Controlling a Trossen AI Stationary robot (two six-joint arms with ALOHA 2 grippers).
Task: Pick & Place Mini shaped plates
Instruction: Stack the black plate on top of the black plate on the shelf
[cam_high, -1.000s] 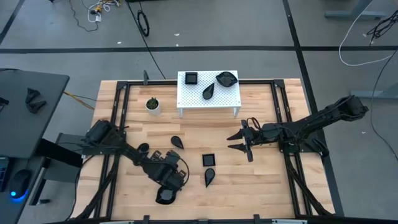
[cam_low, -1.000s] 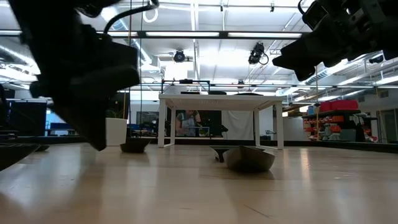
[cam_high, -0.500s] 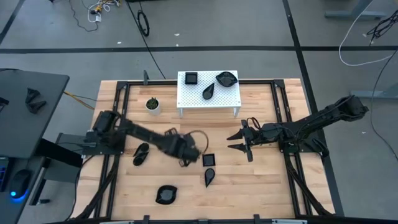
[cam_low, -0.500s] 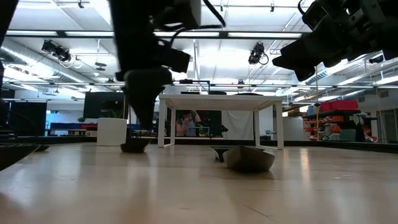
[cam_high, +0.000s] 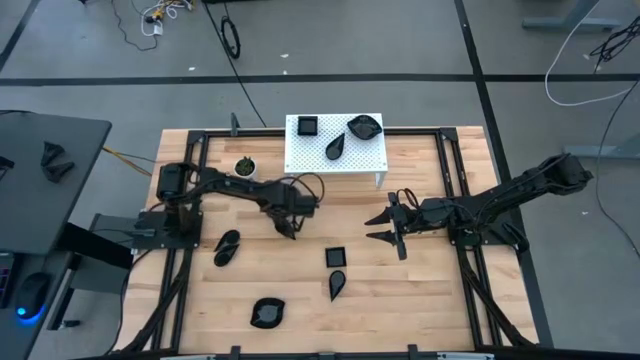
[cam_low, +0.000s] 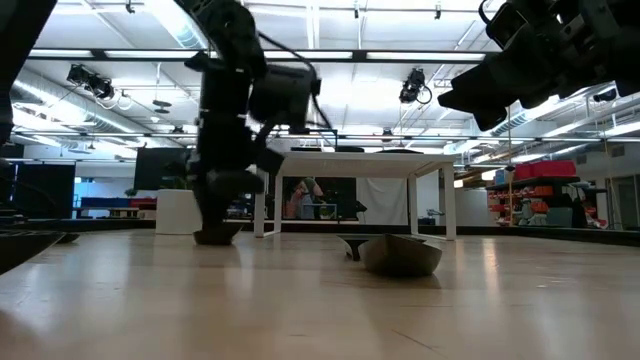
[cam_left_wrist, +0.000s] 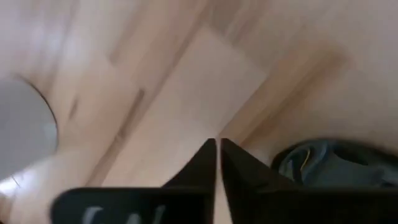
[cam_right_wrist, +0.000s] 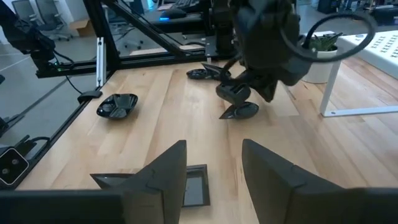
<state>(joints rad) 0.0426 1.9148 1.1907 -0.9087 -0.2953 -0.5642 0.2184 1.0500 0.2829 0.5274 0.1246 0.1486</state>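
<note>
Wooden table (cam_high: 420, 290) lying underneath, left gripper (cam_high: 289, 230) pressing its jaws together just above a black dish (cam_right_wrist: 240, 111), right gripper (cam_high: 385, 228) waiting nearby, jaws apart.

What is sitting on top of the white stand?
Three black plates lie on the white stand: a square plate, a teardrop plate and a leaf plate. From above, the table under the stand is hidden.

We are in a robotics lab: a wooden table (cam_high: 420, 290) framed by black rails (cam_high: 455, 170), cables (cam_high: 585, 60) across grey floor, ceiling strip lights (cam_low: 330, 55) and office chairs (cam_right_wrist: 37, 9) beyond.
</note>
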